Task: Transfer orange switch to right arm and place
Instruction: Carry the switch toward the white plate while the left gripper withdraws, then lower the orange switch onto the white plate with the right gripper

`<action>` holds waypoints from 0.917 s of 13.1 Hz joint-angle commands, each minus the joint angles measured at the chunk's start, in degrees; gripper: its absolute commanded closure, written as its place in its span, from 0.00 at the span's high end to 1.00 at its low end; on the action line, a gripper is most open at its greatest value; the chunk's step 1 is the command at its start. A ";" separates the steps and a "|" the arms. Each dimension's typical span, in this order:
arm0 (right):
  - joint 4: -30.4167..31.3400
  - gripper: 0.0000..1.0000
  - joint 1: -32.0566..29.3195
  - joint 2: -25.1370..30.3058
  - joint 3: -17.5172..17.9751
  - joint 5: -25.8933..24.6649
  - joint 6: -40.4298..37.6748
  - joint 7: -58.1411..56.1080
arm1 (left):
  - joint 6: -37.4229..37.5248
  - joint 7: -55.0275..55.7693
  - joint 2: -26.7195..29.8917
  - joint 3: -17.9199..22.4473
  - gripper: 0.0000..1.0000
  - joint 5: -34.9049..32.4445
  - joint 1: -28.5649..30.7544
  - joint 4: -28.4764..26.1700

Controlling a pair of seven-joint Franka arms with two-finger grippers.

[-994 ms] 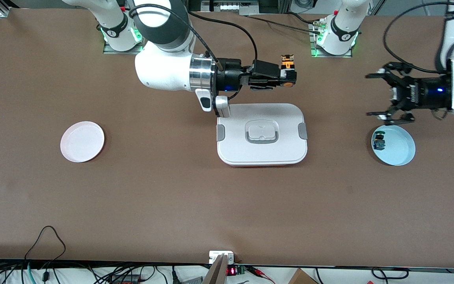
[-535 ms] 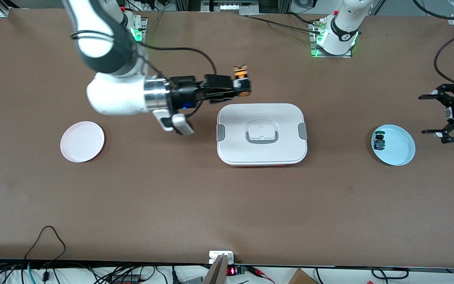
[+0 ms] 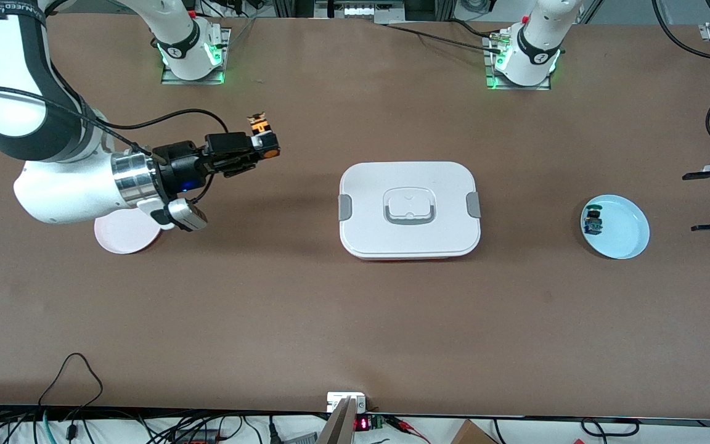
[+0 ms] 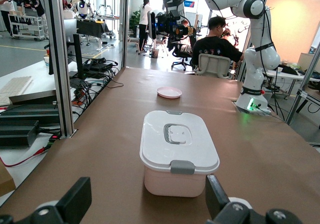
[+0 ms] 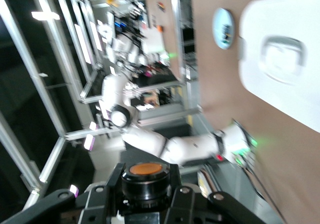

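My right gripper (image 3: 259,150) is shut on the orange switch (image 3: 261,131) and holds it in the air over the table between the pink plate (image 3: 122,237) and the white lidded box (image 3: 409,209). In the right wrist view the switch (image 5: 146,176) shows its orange cap and black body clamped between the two fingers (image 5: 109,186). My left gripper (image 3: 689,203) hangs open and holds nothing at the left arm's end of the table, beside the blue plate (image 3: 623,231). In the left wrist view its fingers (image 4: 75,201) stand wide apart.
The blue plate holds a small switch with a green cap (image 3: 592,221). My right arm's wrist covers part of the pink plate. The left wrist view looks along the table at the box (image 4: 177,149) and the pink plate (image 4: 169,92).
My right gripper carried the orange switch away from the white box toward the pink plate. My left gripper, still open, drew back past the blue plate toward its end of the table.
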State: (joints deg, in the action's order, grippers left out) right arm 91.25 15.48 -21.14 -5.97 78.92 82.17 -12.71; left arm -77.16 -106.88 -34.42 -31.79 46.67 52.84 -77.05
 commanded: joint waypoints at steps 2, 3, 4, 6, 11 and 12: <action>1.56 0.09 -4.83 2.33 1.05 -11.12 -6.22 -2.14 | -2.11 0.44 -0.91 0.67 1.00 -3.16 -5.88 3.31; 1.56 0.09 -6.15 2.59 1.05 -14.11 -7.54 -2.50 | -3.68 0.53 -0.56 2.41 1.00 -3.51 -8.78 3.57; 1.56 0.10 -7.38 2.68 0.96 -18.15 -7.99 -2.93 | -5.44 0.53 -0.39 4.52 1.00 -3.69 -11.94 4.44; 1.56 0.10 -8.27 2.86 0.96 -29.12 -7.99 -8.27 | -7.90 0.62 5.21 13.45 1.00 -3.95 -19.75 4.10; 1.65 0.10 -8.98 3.47 1.05 -57.41 -5.98 -20.40 | -19.57 13.16 20.16 30.46 1.00 -10.24 -32.96 -6.87; 2.26 0.10 -8.98 3.47 1.05 -61.74 -4.58 -22.78 | -23.00 16.41 22.18 30.90 1.00 -13.59 -34.02 -8.54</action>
State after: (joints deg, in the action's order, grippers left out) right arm 91.51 7.25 -19.51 -5.90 23.56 75.52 -31.77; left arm -94.03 -94.97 -18.50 -2.91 37.77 21.59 -78.74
